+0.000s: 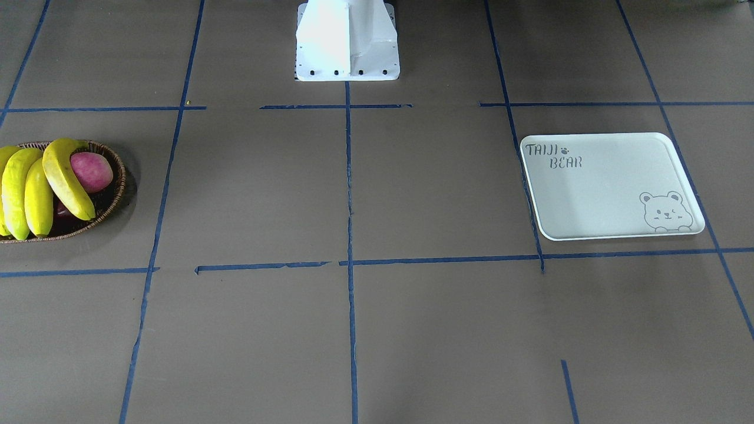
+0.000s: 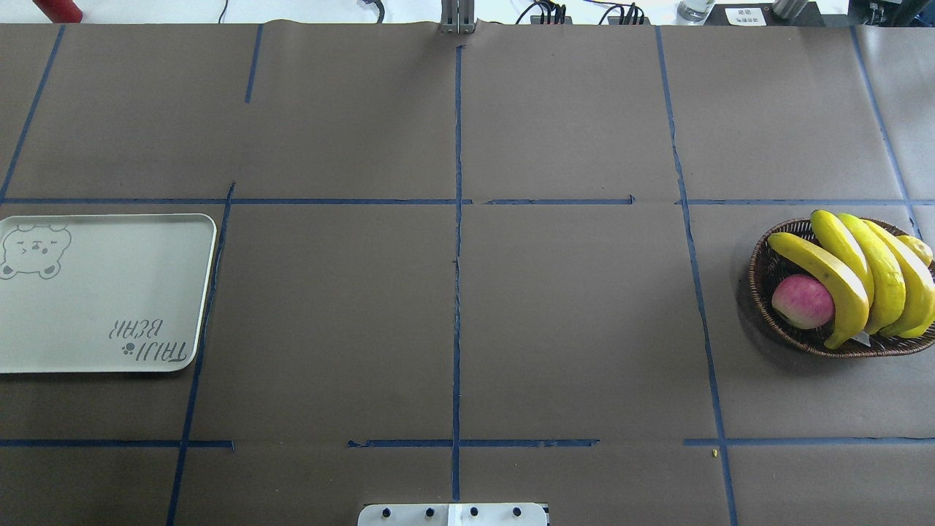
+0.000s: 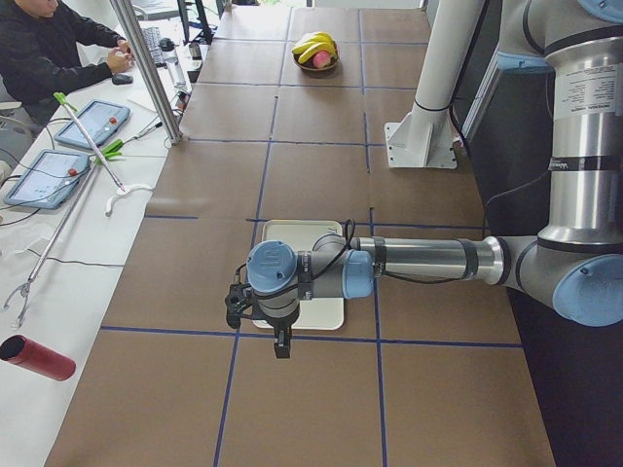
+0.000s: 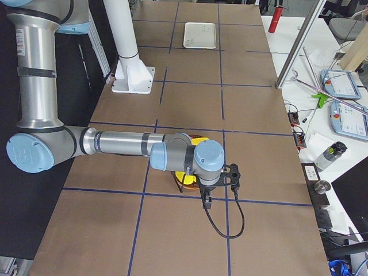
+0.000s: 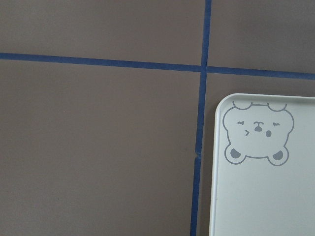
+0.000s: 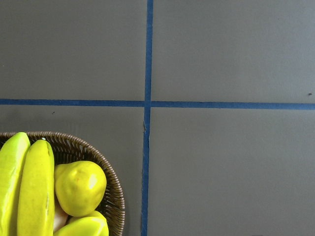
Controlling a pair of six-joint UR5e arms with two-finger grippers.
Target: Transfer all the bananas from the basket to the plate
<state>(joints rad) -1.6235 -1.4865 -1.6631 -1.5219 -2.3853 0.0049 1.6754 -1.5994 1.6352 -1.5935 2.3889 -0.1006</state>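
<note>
Reading the plate [image 2: 109,307] first, we find "TAIJI BEAR" with a small paw mark printed in grey near one corner and a bear-face outline in the opposite corner. The words stand upright in the front-facing view and upside down from overhead. It is a pale rectangular tray lying flat on the bench [image 2: 570,329] on the robot's left, with its long axis along the bench's length.

The bananas [image 2: 855,281], four as far as we can count, lie in the basket [image 2: 760,272] on the robot's right, well apart from the plate. They lie side by side and arch over the rim. Their long axes run from the far side of the bench toward the robot, with the near ends angled a little to its right. A pink-red apple [image 2: 802,301] sits against the innermost banana, and a rounder yellow fruit [image 6: 79,187] lies at the outer edge.

Between basket and plate we see blue tape [image 2: 457,292] marking the brown bench into squares, and the white robot base [image 1: 347,41] stands at the robot's edge.

The left hand [image 3: 238,309] hangs above bare bench just beyond the plate's outer end and the right hand [image 4: 233,175] just beyond the basket's outer side. Only the side views show them, so we cannot tell how wide either one stands.
</note>
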